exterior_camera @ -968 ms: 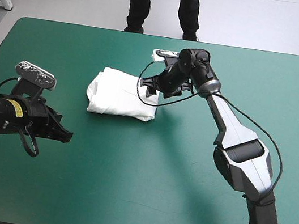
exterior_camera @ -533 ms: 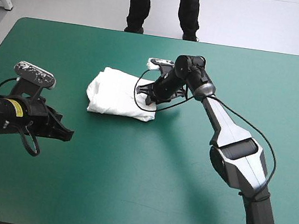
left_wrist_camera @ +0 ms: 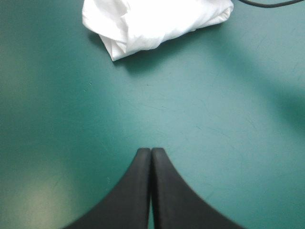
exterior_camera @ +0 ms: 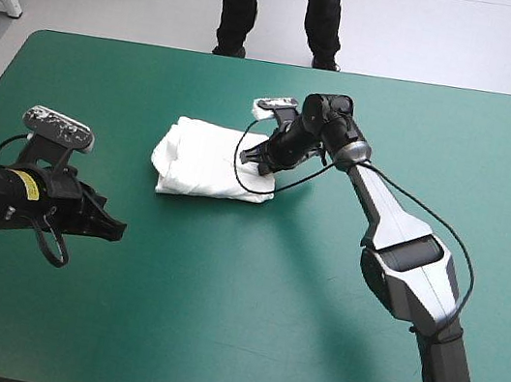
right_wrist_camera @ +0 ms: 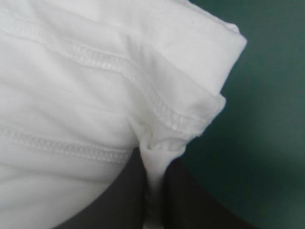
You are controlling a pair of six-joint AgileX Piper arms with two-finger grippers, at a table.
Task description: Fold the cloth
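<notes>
T-shirt [exterior_camera: 204,158] lies as a folded bundle on the worktop [exterior_camera: 306,356]. The right end effector [exterior_camera: 259,160] pinches its right hem, so pulling could unfold it. The left end effector [exterior_camera: 116,228] is closed and empty.

- Stretching over the table [exterior_camera: 463,123] from left edge to right, near to far: a teal-green cover [exterior_camera: 211,340].
- Rounding off at both far corners.
- Showing faint scratches near the middle.

bright, even overhead light. soft arm shadows on the teal-green cover [exterior_camera: 211,340]. left wrist view: t-shirt [left_wrist_camera: 157,19] glares near-white; pale sheen on the cover beside left gripper [left_wrist_camera: 151,152], darker shadow band opposite.
</notes>
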